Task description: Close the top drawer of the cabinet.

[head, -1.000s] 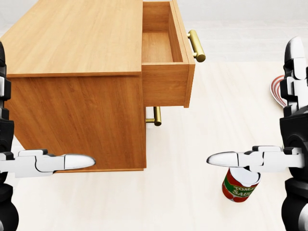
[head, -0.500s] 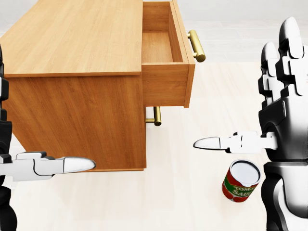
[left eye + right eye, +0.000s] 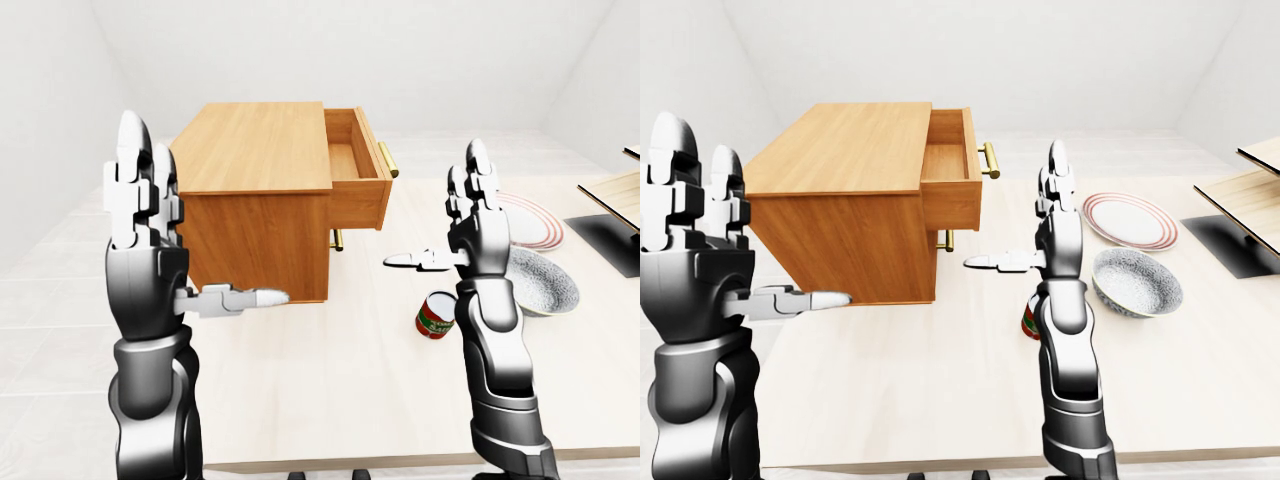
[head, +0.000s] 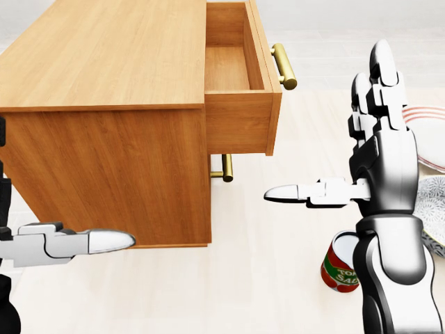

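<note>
Top drawer (image 4: 240, 76) is standing pulled out of cabinet (image 4: 104, 104), at 12 o'clock in head view. Right hand (image 4: 372, 149) is hovering at 3 o'clock, fingers spread, holding nothing. Left hand (image 3: 145, 225) is likewise splayed, empty.

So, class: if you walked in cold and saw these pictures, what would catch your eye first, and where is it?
First, the wooden cabinet at upper left of the left-eye view, its top drawer pulled out to the right with a brass handle. Next, the two raised, open hands: the left robot hand and right robot hand, touching nothing. Then the tomato sauce can on the table by the right arm.
</note>
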You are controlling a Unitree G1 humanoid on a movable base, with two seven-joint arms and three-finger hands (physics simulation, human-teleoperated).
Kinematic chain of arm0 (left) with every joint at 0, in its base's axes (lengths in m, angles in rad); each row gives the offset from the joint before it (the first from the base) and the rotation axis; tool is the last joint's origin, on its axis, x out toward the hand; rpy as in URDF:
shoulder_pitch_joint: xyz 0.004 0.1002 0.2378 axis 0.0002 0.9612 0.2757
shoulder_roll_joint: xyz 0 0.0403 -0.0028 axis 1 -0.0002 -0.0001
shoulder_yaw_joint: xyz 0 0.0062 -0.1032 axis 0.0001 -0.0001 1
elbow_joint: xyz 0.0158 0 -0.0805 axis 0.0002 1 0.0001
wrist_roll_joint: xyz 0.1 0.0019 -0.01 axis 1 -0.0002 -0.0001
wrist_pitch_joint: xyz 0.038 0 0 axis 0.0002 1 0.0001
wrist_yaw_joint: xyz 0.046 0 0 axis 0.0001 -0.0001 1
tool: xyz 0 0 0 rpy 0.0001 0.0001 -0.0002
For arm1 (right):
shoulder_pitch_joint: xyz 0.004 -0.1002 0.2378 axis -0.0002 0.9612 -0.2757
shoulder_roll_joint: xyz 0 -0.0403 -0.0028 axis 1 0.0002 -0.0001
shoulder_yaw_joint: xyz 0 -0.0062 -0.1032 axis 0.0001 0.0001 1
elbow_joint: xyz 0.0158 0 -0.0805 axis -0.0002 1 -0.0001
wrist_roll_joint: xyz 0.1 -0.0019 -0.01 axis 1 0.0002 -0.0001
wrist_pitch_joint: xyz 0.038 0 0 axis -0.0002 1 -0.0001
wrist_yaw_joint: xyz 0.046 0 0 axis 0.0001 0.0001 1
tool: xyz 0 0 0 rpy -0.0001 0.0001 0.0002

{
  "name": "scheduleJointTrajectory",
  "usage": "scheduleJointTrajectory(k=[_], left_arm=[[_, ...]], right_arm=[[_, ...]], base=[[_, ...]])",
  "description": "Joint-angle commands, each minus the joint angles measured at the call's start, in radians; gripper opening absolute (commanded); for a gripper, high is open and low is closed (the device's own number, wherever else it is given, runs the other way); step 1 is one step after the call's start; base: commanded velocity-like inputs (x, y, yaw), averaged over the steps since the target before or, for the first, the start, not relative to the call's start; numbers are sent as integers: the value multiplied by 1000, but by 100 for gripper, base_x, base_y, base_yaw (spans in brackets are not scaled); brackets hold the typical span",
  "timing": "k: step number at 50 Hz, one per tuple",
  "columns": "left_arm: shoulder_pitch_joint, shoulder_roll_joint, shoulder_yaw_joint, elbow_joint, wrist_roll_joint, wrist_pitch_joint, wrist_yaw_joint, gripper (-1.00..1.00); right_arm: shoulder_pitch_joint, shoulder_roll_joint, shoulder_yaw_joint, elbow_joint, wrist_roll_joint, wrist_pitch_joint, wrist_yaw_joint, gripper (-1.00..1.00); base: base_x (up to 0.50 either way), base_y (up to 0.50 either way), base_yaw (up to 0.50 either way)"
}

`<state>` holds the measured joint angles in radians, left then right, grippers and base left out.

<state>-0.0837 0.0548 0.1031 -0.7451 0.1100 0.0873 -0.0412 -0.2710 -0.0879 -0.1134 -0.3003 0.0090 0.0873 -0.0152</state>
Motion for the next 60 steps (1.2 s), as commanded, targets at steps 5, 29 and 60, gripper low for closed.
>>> scheduleJointTrajectory(k=[5, 29, 60], left_arm=[[14, -3, 3, -14, -1, 0, -7, 100], [20, -10, 17, -10, -14, 0, -2, 100], [8, -7, -11, -30, -4, 0, -4, 100]], right_arm=[[-22, 3, 14, 96, 1, 0, -20, 100], [-37, 0, 26, 126, 3, 0, -8, 100], [-288, 28, 83, 540, 5, 0, -24, 100]], base=[[0, 0, 0], [0, 0, 0], [0, 0, 0]])
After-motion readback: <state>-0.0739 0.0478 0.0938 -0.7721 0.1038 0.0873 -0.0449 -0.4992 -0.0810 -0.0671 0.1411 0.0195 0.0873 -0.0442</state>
